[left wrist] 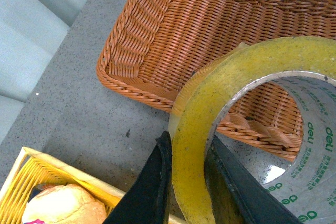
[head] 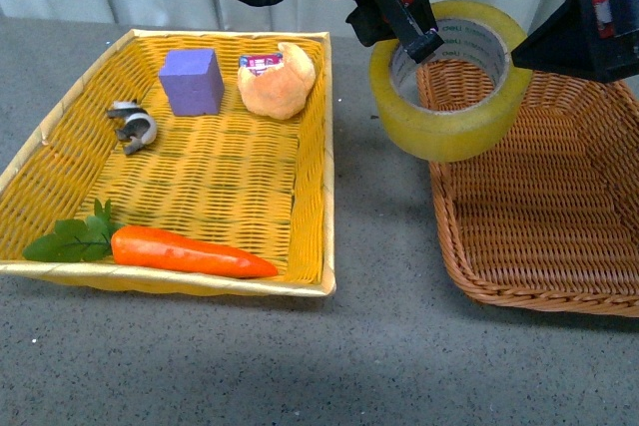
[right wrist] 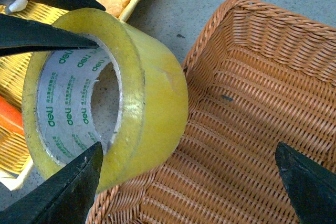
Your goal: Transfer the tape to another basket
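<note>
**Tape in the air at the basket rim, not yet released**

Your left pincer (head: pixel 419 42) is closed on the wall of the tape (head: pixel 449 82): one finger goes inside the white core and the other presses on the outside of the roll. The tape hangs clear of the worktop (head: pixel 379 246), tilted, with its opening turned to the front camera. It is over the gap between the yellow basket (head: pixel 318 147) and the basket (head: pixel 469 276), and part of it is already above the brown rim at the far corner on the side of the yellow basket.

Your right pincer (right wrist: pixel 188 150) stands wide open over the basket and holds nothing.

I judge that this is the carrying step, near its end, and the handover to the right pincer, then the placing, is left. The next move asks you to hold the tape about where it is while the right pincer comes in to take it. If you release here, the roll may land on the rim and roll back to the worktop. Please also close the right pincer, which is near the tape, on the roll.
</note>
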Robot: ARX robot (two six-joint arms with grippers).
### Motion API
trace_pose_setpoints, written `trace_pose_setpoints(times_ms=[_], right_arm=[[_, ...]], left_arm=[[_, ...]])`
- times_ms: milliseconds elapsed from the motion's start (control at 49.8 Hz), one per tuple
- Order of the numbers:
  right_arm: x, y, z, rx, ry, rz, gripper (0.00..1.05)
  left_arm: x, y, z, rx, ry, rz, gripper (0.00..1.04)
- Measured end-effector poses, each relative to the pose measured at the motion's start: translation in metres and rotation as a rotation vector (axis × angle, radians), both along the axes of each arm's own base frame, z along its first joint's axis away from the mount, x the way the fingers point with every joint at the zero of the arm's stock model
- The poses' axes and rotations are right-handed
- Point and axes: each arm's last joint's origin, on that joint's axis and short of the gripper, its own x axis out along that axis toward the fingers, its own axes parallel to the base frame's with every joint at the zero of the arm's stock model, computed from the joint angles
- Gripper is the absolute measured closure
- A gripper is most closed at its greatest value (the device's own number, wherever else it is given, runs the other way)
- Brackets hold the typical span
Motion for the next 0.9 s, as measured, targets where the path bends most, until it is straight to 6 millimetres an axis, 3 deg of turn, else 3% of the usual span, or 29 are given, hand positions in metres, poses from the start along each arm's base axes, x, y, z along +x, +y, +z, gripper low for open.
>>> trace_pose_setpoints(times_ms=[201, 542, 904], right_arm=[[0.014, 0.015, -0.001, 0.01, 0.011, -0.013, 0.09], [0.025, 0.023, -0.017, 0.022, 0.071, -0.052, 0.09], [0.025, 0.03, -0.019, 0.049, 0.125, -0.096, 0.6]], left_arm=[[0.0, 0.0, 0.0, 0.0, 0.0, 0.0, 0.89], [0.0, 0.0, 0.0, 0.0, 0.0, 0.001, 0.89], [0.0, 0.0, 0.0, -0.001, 0.001, 0.0, 0.89]])
